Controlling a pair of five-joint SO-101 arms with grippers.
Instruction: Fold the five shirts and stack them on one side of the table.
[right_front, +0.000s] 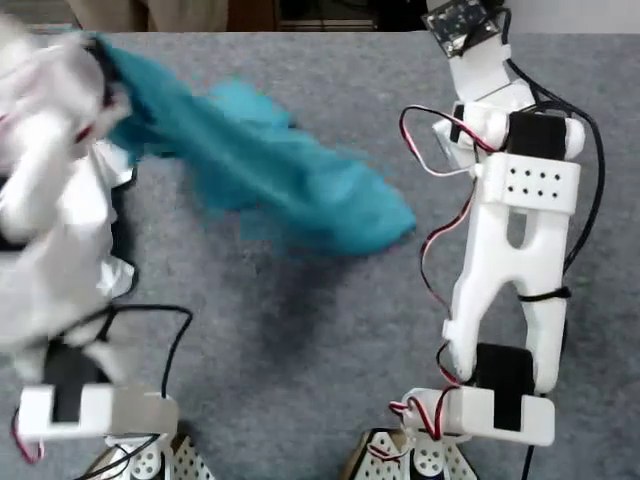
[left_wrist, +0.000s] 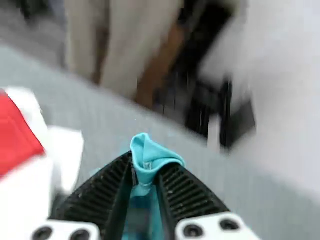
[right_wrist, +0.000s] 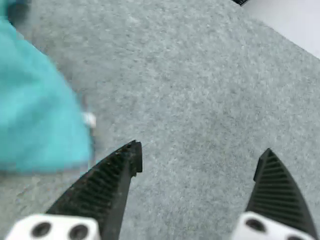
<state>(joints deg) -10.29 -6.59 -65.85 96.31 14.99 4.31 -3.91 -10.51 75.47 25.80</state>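
**A:** Shirt check: where is the teal shirt (right_front: 270, 170)?

**B:** In the high view it stretches across the grey desk (right_front: 300, 350). One end is lifted at about 10 o'clock, beside the left arm (right_front: 45, 200). The cloth trails from there to just past the centre, toward 3 o'clock. It is rumpled, not folded. Whether the far end rests on the desk or hangs just above it, I cannot tell.

**A:** What holds the lifted end?

**B:** The left gripper (left_wrist: 147, 165). In its wrist view the two black ribbed fingers (left_wrist: 100, 192) are clamped on a bunched fold of the teal fabric, which pokes out beyond the tips.

**A:** And the right side?

**B:** The right arm (right_front: 520, 230) lies along the 3 o'clock side of the desk, from its base at 5 o'clock up toward 1 o'clock. The right gripper (right_wrist: 201, 150) hangs above bare grey desk, fingers spread wide apart with nothing between them. The shirt's edge is just beside one finger.

**A:** Anything else by the left arm?

**B:** White fabric (right_front: 110, 265) sits bunched at 9 o'clock, against the arm. Whether it is a shirt I cannot tell.
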